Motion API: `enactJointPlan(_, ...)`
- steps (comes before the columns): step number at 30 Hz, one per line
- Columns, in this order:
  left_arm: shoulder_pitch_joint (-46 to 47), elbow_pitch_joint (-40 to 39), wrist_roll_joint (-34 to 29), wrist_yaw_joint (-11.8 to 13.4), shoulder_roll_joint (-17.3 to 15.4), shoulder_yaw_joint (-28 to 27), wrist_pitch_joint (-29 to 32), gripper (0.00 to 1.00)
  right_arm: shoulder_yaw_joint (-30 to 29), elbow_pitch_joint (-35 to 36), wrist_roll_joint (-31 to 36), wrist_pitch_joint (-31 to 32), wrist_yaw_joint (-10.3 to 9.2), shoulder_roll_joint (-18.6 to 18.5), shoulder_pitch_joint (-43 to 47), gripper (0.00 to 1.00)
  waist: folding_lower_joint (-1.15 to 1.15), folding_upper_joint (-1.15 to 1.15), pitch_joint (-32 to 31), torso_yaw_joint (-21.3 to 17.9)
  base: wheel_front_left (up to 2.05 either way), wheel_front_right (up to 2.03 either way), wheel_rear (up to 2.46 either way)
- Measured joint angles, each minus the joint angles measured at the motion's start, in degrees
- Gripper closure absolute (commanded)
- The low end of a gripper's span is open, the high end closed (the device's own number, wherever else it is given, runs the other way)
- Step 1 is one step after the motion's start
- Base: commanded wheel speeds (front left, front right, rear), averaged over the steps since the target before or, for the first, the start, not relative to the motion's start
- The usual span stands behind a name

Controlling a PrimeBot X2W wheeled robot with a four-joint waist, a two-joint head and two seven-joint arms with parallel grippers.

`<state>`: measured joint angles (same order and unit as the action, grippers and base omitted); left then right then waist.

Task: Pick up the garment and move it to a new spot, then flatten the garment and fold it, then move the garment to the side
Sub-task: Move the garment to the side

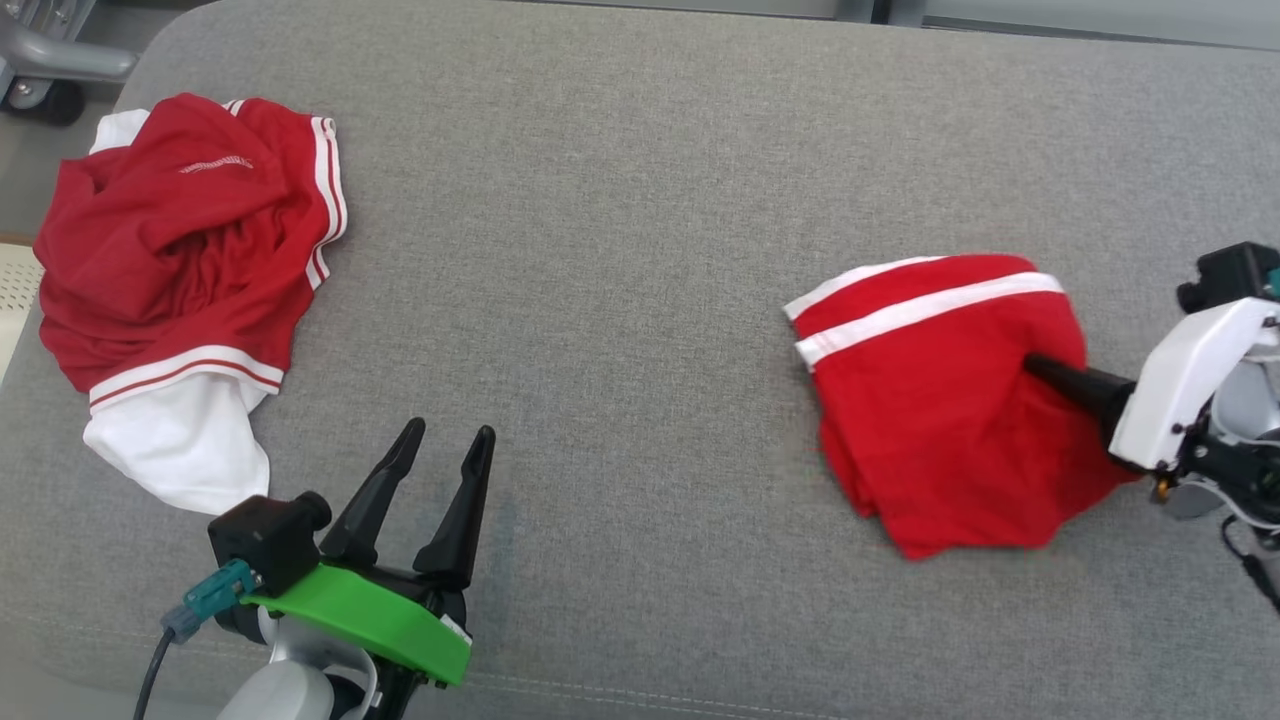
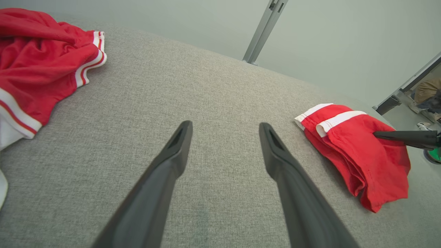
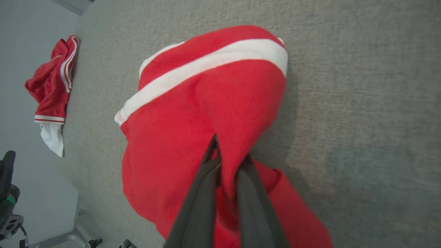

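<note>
Clamped shut on the red garment (image 1: 930, 400), right tool (image 3: 229, 155), at right of the grey surface (image 1: 640, 250). Wide open and empty, left tool (image 1: 448, 430), near crumpled red-and-white clothing (image 1: 170, 250).

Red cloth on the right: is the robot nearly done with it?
Nearly. The red cloth already lies folded in layers on the grey cushion. The right gripper has its jaws shut on it. Moving it aside looks like what is left.

Looks like a robotics lab or test bay: grey fabric-covered worktop (image 1: 640, 150), bare pale wall (image 2: 344, 41), metal frame post (image 2: 263, 31), castor wheel (image 1: 40, 98) under grey equipment at the edge.
</note>
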<state>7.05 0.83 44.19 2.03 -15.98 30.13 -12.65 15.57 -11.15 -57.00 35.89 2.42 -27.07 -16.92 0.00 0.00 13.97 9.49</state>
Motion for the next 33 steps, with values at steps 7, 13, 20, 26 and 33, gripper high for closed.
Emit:
enactJointPlan(7,0.3,-1.8,0.0,0.0,-0.3,0.4,0.5,0.0,-3.9,-1.3,4.9,2.4,-4.75,-8.5,-5.6,1.0,0.0,0.0,2.4,0.0,0.0,0.0,0.0)
enactJointPlan(13,2.6,-3.7,-0.4,0.0,-1.5,0.0,1.5,0.0,-5.5,-2.2,8.9,4.5,-7.54,-14.2,-10.0,1.0,0.0,0.0,5.7,0.2,0.0,0.0,0.0)
enactJointPlan(20,4.3,-5.5,-1.5,0.0,-2.4,-0.2,2.1,0.0,-6.6,-4.1,12.8,6.3,-8.6,-19.5,-13.3,1.0,0.0,0.0,10.2,0.2,0.0,0.0,0.0)
enactJointPlan(26,5.9,-6.6,-2.0,0.0,-2.6,-0.2,2.6,0.0,-8.2,-5.4,15.5,6.9,-8.79,-23.3,-15.2,1.0,0.0,0.0,13.4,0.1,0.0,0.0,0.0)
enactJointPlan(33,6.4,-7.3,-2.1,0.6,-3.6,-2.1,3.0,0.0,-9.9,-6.9,17.1,6.9,-9.11,-25.5,-16.8,1.0,0.01,0.0,17.3,-0.2,0.0,0.0,0.0)
